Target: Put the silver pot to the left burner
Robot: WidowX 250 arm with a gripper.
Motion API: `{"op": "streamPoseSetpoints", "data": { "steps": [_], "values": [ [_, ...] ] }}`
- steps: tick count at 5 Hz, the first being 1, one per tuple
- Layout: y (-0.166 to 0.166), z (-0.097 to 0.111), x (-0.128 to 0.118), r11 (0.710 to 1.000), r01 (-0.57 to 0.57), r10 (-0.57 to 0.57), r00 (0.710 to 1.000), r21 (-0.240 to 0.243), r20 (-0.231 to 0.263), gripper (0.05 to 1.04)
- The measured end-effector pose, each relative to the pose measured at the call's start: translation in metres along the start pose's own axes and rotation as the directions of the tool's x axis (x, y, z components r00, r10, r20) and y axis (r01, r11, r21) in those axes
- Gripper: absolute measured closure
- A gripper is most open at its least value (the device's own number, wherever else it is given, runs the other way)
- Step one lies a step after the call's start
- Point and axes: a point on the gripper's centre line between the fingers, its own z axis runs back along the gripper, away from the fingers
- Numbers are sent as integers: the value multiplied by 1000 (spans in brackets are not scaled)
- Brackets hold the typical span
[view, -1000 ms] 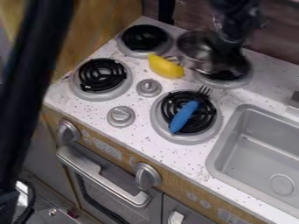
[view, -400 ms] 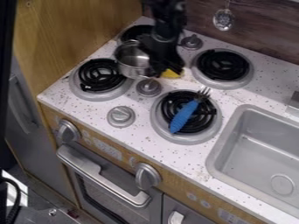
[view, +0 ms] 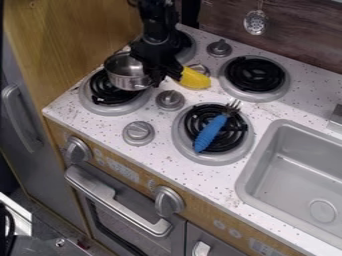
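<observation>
- Black two-finger gripper [view: 156, 79], beside the round black-coil left burner [view: 105, 96], pinches the shiny silver metal pot [view: 125, 81] by its side, probably to steer it.
- Pot overlaps that burner's far part, presumably for lowering.

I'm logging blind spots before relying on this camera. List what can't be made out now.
Camera view:
- Any handle on the silver pot: would be behind the gripper.
- Pot's underside: hidden by its own wall; contact with the left burner can't be told.
- Rear burner: partly covered by the arm.
- Sink: right side cut off by the edge.
</observation>
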Motion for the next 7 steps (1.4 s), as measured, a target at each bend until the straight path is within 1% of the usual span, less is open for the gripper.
{"op": "streamPoseSetpoints", "data": {
  "steps": [1,2,3,4,5,6,7],
  "values": [
    [8,-9,1,1000,-14,14,1000,-4,-16,1004],
    [17,-14,-3,1000,-29,29,998,-6,-49,1004],
    [20,-16,-5,999,-34,33,998,-5,-55,1005],
    [24,-17,-17,999,-36,37,996,16,-80,1005],
    [24,-15,-27,999,-46,48,995,22,-91,1005],
    [24,-14,-28,999,-47,48,995,20,-92,983],
    [20,-12,-31,998,-58,58,994,5,-92,811]
  ]
}}
